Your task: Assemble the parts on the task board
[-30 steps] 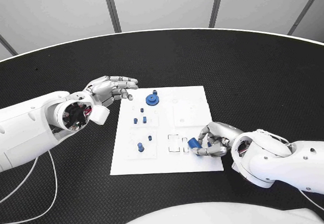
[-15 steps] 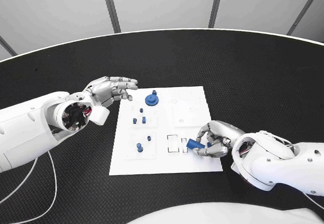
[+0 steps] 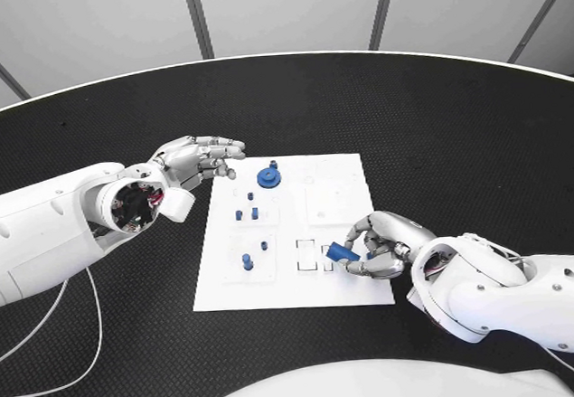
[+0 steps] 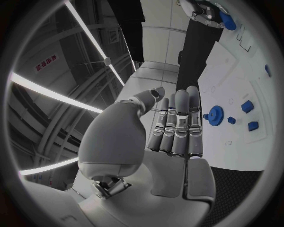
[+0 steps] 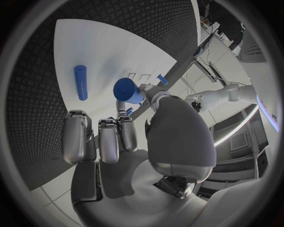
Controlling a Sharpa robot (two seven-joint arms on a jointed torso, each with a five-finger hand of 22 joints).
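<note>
Right hand, head view: my right hand (image 3: 379,245) sits at lower right of centre, over the board's (image 3: 344,172) near right corner, pinching a blue peg (image 3: 341,253) just above the outlined slots (image 3: 317,255).
Left hand, head view: my left hand (image 3: 196,159) hangs at upper left, off the board's far left corner, holding nothing, fingers loosely curled but apart.
Other parts, head view: a blue gear (image 3: 270,176) stands near the board's far edge; small blue pieces (image 3: 245,211) stand down its left side.
Left wrist view: fingers (image 4: 179,124) extended side by side, palm bare; the gear (image 4: 216,114) shows right of centre.
Right wrist view: the peg's round end (image 5: 125,89) is held above my fingers (image 5: 109,138); a blue rod (image 5: 81,82) lies loose on the board at upper left.
Risk: my grip looks shallow, at the fingertips, so the peg may tilt, jam at a slot's edge, or slip out if I press askew.
</note>
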